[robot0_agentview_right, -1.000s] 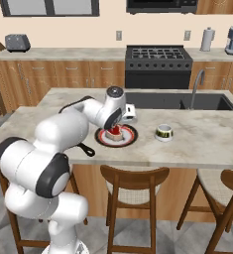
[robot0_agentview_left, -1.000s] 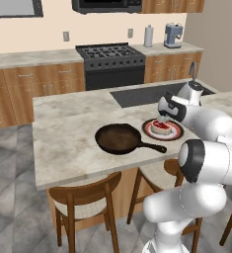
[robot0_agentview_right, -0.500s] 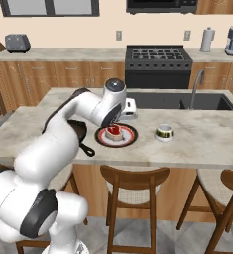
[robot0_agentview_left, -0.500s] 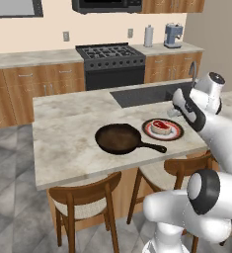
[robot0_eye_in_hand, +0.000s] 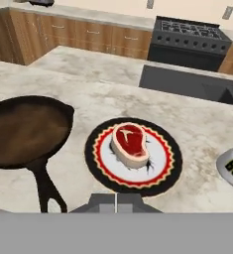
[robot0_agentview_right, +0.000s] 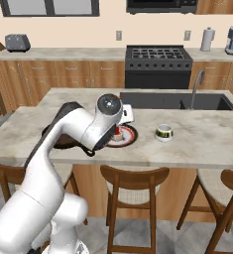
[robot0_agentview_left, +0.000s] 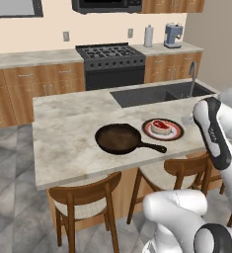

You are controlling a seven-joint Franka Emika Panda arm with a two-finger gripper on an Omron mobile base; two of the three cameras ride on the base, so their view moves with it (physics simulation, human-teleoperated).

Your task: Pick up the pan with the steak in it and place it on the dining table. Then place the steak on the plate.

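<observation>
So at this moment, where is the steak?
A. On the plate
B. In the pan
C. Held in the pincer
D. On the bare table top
A: the steak lies on the plate beside the pan, which holds nothing, on the table.

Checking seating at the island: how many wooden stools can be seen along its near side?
3 in the right base view: one at the left behind the arm, one in the middle, one at the right edge. Others may lie out of frame.
</observation>
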